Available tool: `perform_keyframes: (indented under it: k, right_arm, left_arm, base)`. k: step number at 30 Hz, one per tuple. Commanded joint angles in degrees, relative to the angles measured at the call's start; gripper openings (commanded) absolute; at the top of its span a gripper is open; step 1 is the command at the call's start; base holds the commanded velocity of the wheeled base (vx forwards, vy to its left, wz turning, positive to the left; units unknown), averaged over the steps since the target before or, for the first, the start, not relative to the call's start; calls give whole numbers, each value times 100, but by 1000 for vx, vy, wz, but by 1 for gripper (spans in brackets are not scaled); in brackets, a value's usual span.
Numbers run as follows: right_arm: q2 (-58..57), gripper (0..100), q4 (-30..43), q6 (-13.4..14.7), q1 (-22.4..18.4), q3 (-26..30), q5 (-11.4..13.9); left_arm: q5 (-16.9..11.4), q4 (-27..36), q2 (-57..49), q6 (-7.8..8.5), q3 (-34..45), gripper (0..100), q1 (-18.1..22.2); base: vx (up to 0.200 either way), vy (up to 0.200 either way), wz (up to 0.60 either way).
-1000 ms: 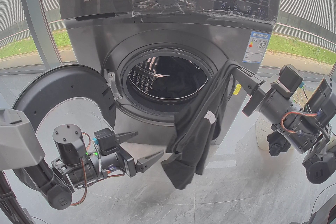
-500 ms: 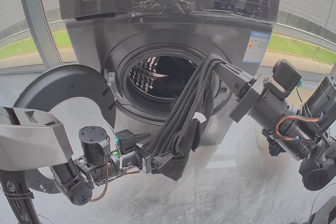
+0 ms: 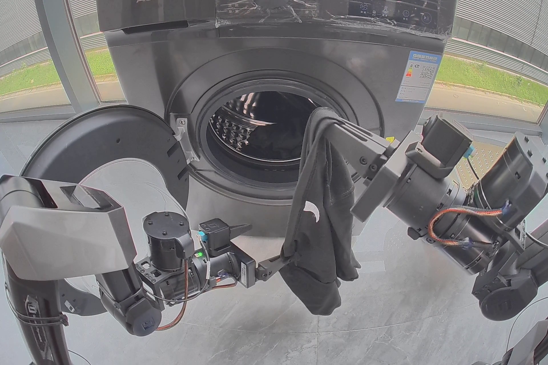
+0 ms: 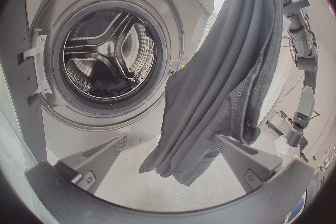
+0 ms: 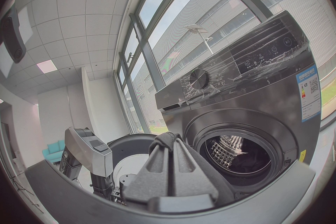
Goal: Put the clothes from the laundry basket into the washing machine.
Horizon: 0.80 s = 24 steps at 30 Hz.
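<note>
While the right gripper clamps it, a dark garment hangs before the washing machine

Swung wide to the left of the washing machine (image 3: 274, 47), its round door (image 3: 103, 155) stands open. Low in front of the machine and just below its opening, the left gripper (image 3: 258, 250) has its jaws spread apart. One fingertip (image 4: 232, 151) touches the lower part of the dark garment (image 3: 322, 212).

The garment's long axis runs vertically. Its bunched top sits level with the right edge of the machine's opening, and its loose end points straight down at the floor (image 3: 399, 315) in front of the machine. At that top the right gripper (image 3: 324, 124) is closed tight on the cloth, with its arm on the machine's right side. Inside the machine's drum (image 4: 105, 42) lies a dark heap of clothes (image 4: 108, 88).
</note>
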Motion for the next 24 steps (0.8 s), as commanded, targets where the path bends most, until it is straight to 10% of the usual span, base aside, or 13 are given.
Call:
perform_keyframes:
  k: [1,15,16,24]
  right_arm:
    - [41,0,-12,-1,7,12,4]
    - [85,0,-21,-1,157,47,-5]
    - [85,0,-21,-10,139,47,-5]
    - [235,0,-3,-19,-256,-84,-5]
  left_arm:
    - [23,-4,79,-1,19,100,-138]
    - [278,-12,791,25,-508,100,-173]
    - [366,-21,844,69,-526,0,-147]
    - [410,-39,589,95,-420,0,-129]
  base:
    - [0,0,0]
    - [0,0,0]
    - [0,0,0]
    - [0,0,0]
